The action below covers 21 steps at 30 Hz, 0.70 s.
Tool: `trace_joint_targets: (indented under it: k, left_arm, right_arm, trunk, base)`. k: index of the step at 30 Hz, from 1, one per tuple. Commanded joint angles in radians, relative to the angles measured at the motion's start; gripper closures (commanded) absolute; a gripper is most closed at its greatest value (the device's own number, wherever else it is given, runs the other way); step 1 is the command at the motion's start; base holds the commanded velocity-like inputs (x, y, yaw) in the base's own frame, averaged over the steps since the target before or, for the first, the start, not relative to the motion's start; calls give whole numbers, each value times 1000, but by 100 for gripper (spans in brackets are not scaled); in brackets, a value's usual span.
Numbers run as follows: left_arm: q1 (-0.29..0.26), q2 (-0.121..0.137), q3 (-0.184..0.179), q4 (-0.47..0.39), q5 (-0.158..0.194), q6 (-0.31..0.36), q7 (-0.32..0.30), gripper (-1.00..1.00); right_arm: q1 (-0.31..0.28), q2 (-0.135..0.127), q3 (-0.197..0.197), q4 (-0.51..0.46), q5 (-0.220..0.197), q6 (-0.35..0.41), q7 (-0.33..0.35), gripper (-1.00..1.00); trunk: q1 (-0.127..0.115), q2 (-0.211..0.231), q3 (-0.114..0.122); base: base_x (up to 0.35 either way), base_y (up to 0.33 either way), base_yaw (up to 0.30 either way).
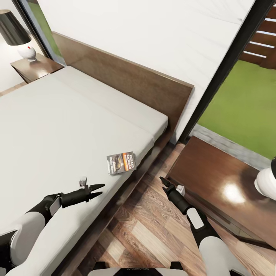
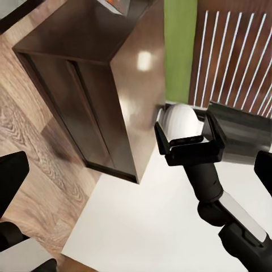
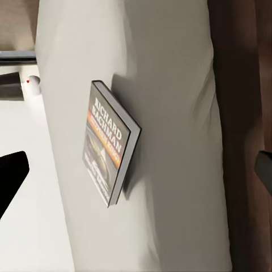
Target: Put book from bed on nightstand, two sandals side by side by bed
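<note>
The book (image 1: 122,163), dark with an orange band and white lettering, lies flat on the pale mattress of the bed (image 1: 57,126), near its edge; in the right wrist view the book (image 3: 110,144) rests on that mattress. My left gripper (image 1: 99,189) hovers open over the mattress, a short way in front of the book. My right gripper (image 1: 164,181) is open above the floor strip between the bed and the near nightstand (image 1: 214,180), empty; the left wrist view shows the right gripper (image 2: 190,144) with jaws apart. The blue sandals are out of view.
A white lamp base (image 1: 266,184) stands on the near nightstand's right part. A second nightstand (image 1: 36,68) with a black-shaded lamp (image 1: 15,27) stands beyond the bed. The wooden headboard (image 1: 134,80) and a black-framed window (image 1: 245,103) lie ahead. Wood-plank floor (image 1: 142,226) runs beside the bed.
</note>
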Motion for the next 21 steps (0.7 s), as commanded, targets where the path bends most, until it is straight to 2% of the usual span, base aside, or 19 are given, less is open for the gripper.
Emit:
trace_joint_targets:
  k: [1,21]
  left_arm:
    - [0,0,-1,0,4,10,-1,-100]
    - [0,-11,-1,0,5,10,0,-100]
  right_arm:
    - [-1,1,-6,0,-4,9,3,-100]
    - [0,1,-6,5,-4,10,4,-100]
  trunk:
    - [0,0,-1]
    - [0,0,-1]
  base:
    - [62,52,0]
    - [7,6,0]
